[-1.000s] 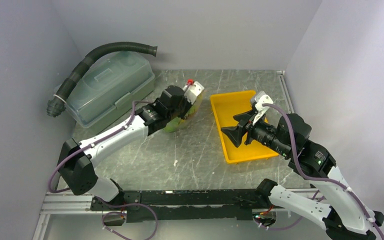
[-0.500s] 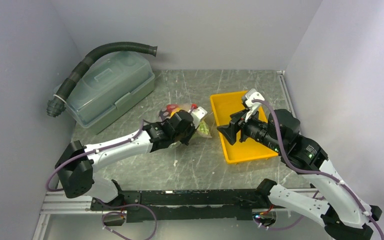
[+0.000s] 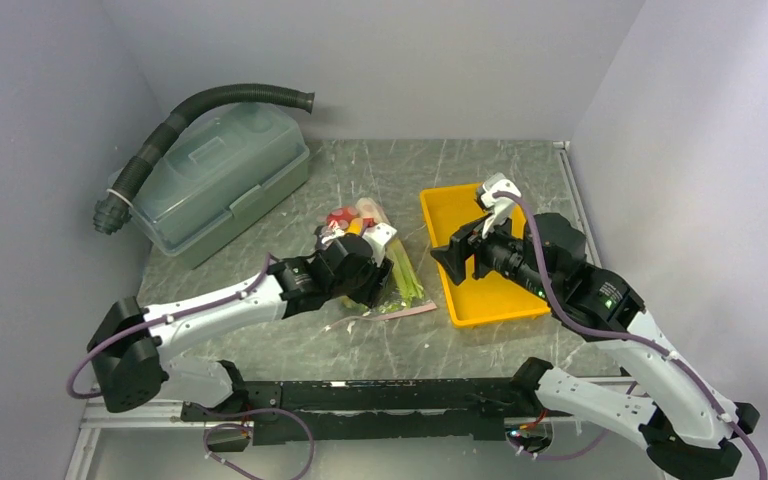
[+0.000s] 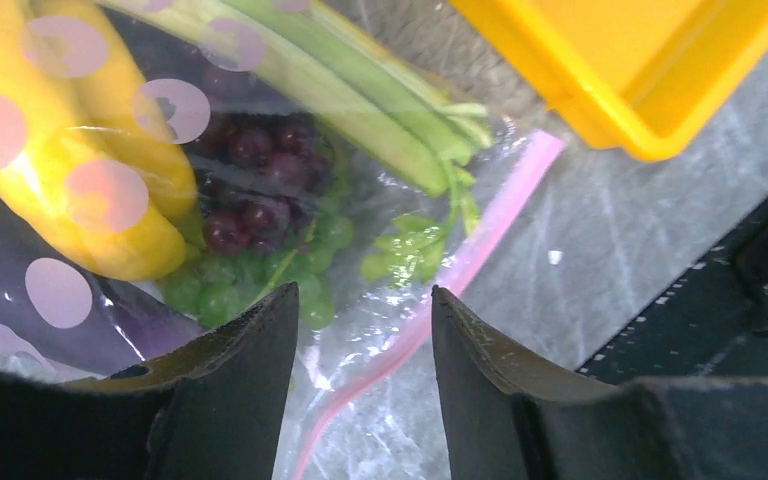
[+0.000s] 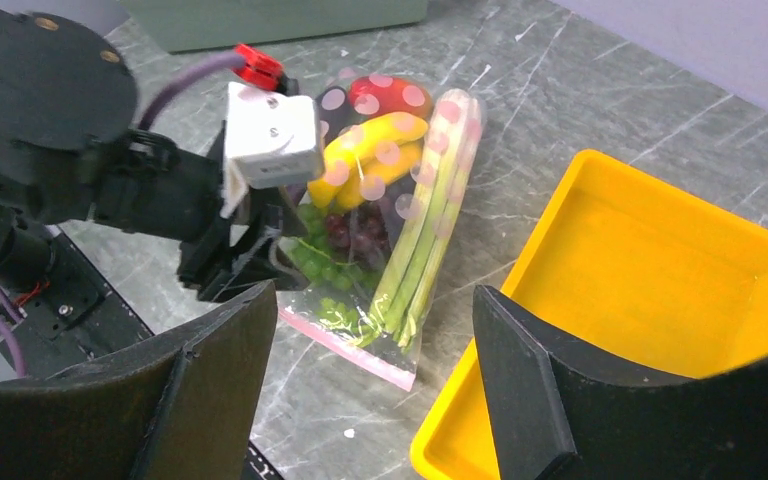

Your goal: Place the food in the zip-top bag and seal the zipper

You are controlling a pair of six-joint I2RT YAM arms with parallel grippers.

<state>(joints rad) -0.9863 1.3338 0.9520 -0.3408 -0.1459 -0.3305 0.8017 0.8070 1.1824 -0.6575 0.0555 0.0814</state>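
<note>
The zip-top bag (image 3: 407, 285) lies flat on the table, left of the yellow tray. The food shows through it: bananas (image 4: 90, 170), dark grapes (image 4: 260, 170), celery (image 4: 360, 100), an eggplant (image 4: 20, 310), green leafy bits (image 4: 250, 285) and a red pepper (image 5: 385, 92). The pink zipper (image 4: 460, 265) runs along the bag's near edge. My left gripper (image 4: 365, 295) is open just above that end, with the strip below the gap and untouched. My right gripper (image 5: 375, 290) is open and empty, hovering above the tray's left rim and looking down on the bag.
The yellow tray (image 3: 495, 305) sits right of the bag, nothing in the part I see. A large translucent lidded tub (image 3: 220, 175) with a black ribbed hose (image 3: 190, 115) over it stands at the back left. The black base rail (image 3: 360, 395) lines the near edge.
My left gripper brought the bag from the back down toward the near side, laid it on the table and opened, letting it go. My right gripper shifted slightly left and opened a little wider.
</note>
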